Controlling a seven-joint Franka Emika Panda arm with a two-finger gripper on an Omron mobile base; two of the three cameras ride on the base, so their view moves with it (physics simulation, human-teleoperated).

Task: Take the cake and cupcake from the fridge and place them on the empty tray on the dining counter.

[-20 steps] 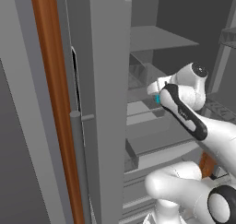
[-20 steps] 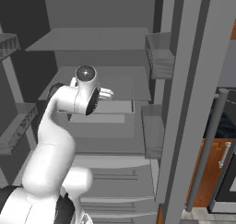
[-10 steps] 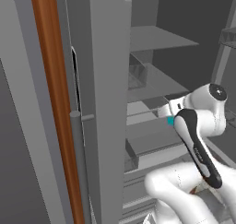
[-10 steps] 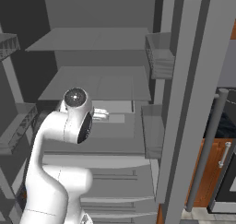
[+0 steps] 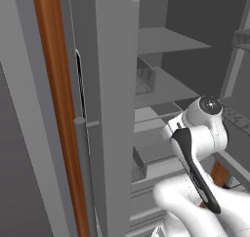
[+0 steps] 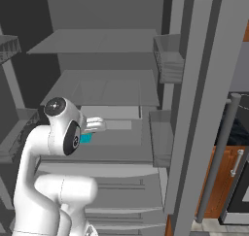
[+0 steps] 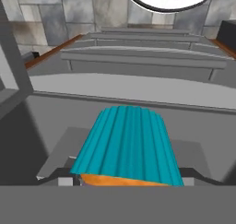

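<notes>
While cupcake (image 7: 126, 147) sits pinched in gripper (image 6: 95, 126), teal wrapper wedged between spread jaws, item hangs at fridge (image 6: 194, 99) opening, 9 o'clock of right door bin (image 6: 160, 138); held sideways, judged mid-withdrawal toward tray. Cake unseen.

Fridge (image 6: 194, 84) shelf (image 6: 107, 87) looks bare; cupcake (image 7: 126, 147) prob. above lower ledge.

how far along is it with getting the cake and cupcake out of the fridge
Done: the fridge stands open and the arm has reached inside. In hand: the hand view shows the cupcake, teal wrapper up close, sitting between the fingers of the claw, apparently gripped. Left: carry it out to the tray, then fetch the cake; neither one can be judged from these views.
</notes>
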